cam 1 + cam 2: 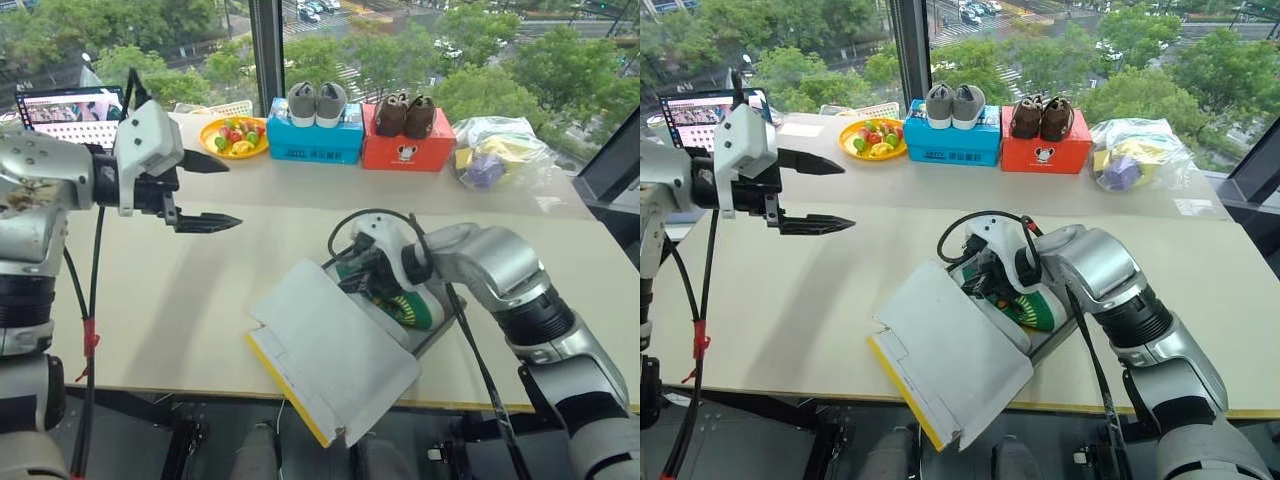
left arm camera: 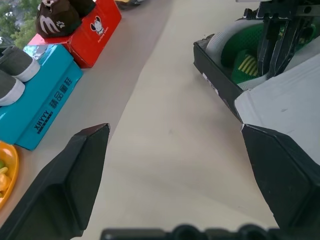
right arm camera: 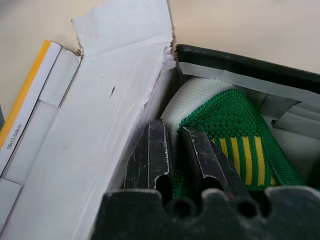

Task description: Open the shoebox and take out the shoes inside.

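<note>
So, taking the scene item by item:

Shoebox: you have the shoebox (image 1: 425,335) sitting on the near half of the table (image 1: 200,290), in front of your right arm, with its hinged lid (image 1: 335,355) thrown fully open toward you, white inside up and yellow edge hanging past the table's front edge.

Shoes: the shoes (image 3: 235,132) are not yet out; green knit and white sole lie in the dark-walled box.

Right gripper: your right gripper (image 3: 175,150) reaches down into the box, fingers drawn nearly together with green fabric showing in the slit between them, so it looks pinched on a shoe's edge, probably the grip for the lift.

Left gripper: your left gripper (image 1: 205,190) hovers above the bare table well left of the box, jaws spread wide and empty, likely parked clear of the lid.

Head views: these give you the layout, the lid's overhang, and the back row: blue box (image 1: 315,140) with a grey pair, red box (image 1: 408,150) with a brown pair, fruit plate (image 1: 233,136), laptop (image 1: 72,110).

Right wrist view: it shows you the fingers against the fabric.

Left wrist view: it shows you the box's dark outer wall and the yellow stripes on the green knit.
</note>
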Robot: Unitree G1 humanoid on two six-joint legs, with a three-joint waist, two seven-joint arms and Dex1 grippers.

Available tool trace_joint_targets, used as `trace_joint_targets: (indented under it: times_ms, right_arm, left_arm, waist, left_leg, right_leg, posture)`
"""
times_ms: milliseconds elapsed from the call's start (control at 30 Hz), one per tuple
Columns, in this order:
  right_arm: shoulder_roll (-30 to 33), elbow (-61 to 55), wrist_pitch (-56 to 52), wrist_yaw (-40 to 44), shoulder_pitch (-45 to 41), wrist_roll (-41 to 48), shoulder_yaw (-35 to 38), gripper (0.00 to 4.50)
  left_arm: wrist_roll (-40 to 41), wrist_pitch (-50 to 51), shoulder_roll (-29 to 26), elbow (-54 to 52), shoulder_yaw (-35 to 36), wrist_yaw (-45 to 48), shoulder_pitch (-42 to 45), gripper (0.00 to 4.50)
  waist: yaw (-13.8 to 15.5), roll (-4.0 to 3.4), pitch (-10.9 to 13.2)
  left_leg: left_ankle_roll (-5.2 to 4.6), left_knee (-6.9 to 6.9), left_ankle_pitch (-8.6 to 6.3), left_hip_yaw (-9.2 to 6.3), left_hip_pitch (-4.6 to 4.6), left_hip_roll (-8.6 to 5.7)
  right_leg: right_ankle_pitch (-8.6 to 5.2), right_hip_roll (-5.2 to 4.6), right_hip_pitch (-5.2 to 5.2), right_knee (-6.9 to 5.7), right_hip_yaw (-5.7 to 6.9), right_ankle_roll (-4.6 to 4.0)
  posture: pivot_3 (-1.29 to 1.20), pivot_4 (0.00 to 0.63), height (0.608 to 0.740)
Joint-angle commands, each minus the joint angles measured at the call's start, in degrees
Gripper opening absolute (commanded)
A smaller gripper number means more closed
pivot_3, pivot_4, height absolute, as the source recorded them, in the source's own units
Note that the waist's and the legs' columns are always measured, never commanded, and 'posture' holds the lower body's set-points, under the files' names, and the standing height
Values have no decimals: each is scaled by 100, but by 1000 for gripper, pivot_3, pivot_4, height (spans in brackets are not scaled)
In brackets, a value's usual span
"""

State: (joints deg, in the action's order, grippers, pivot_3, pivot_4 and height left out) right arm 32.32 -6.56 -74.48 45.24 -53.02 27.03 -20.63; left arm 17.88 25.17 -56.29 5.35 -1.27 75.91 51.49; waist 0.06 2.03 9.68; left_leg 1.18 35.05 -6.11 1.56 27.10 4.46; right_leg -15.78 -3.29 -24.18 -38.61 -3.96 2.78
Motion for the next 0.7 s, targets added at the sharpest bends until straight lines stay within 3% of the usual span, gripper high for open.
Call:
trace_joint_targets:
  times_ms: [33,133,167,267,367,433,500,567,633,700]
  right_arm:
    - [-87,341,252,-449,-32,-453,-11,170]
    - [-634,501,72,-484,-173,3,702,170]
    - [-671,836,489,-805,-273,-439,513,170]
    - [-907,845,677,-664,-440,-391,497,170]
    - [-921,1302,1456,-1065,-636,-1167,93,170]
    - [-739,1050,1121,-583,-772,-822,217,170]
    - [23,1001,1520,-323,-703,-1506,-493,170]
    - [718,179,1092,445,-559,-958,-473,170]
    - [905,-464,616,967,-578,-226,-117,170]
    - [950,-134,527,739,-690,-439,-44,170]
  left_arm:
    - [-43,-142,6,8,22,34,258,4500]
    - [-65,-176,39,47,-10,48,295,4500]
    - [-68,-185,47,54,-19,55,306,4500]
    - [-40,-161,84,50,-31,61,343,4500]
    - [-88,-197,98,54,-60,63,326,4500]
    - [-91,-186,109,49,-53,63,322,4500]
    - [-75,-157,106,-3,-35,56,295,4500]
    - [-84,-158,91,-21,-29,55,266,4500]
    - [-89,-165,82,-23,-24,55,244,4500]
    - [-87,-174,96,-23,-29,37,236,4500]
  waist:
    - [-5,0,0]
    - [-36,0,0]
    - [-60,1,-1]
    - [-99,0,0]
    - [-116,0,0]
    - [-108,-2,2]
    - [-63,-3,3]
    - [8,-5,6]
    - [60,-4,9]
    - [7,-4,8]
  left_leg:
    - [0,0,0,0,0,0]
    - [0,2,0,0,-1,0]
    - [0,4,0,0,-2,0]
    - [1,11,2,0,-4,1]
    - [1,10,2,0,-3,1]
    - [1,9,2,0,4,1]
    - [1,7,1,0,16,1]
    - [1,7,1,-1,20,-6]
    - [0,5,0,0,29,-9]
    - [-1,2,-1,1,28,-6]
  right_leg:
    - [0,1,-1,-1,0,0]
    - [1,2,-1,-5,-1,0]
    - [1,2,-1,-10,-2,-1]
    - [2,4,-3,-22,-5,-1]
    - [1,5,-6,-23,-6,-1]
    - [1,4,-14,-23,-6,-1]
    - [1,4,-19,-19,-5,0]
    - [-3,-4,-19,-14,-2,5]
    - [-3,-10,-21,-1,0,7]
    - [-2,-7,-19,4,0,4]
  posture:
    - [0,150,739]
    - [0,150,739]
    - [0,150,739]
    - [0,150,739]
    - [0,150,739]
    - [0,150,739]
    - [0,150,739]
    - [0,150,739]
    - [0,150,739]
    - [0,150,739]
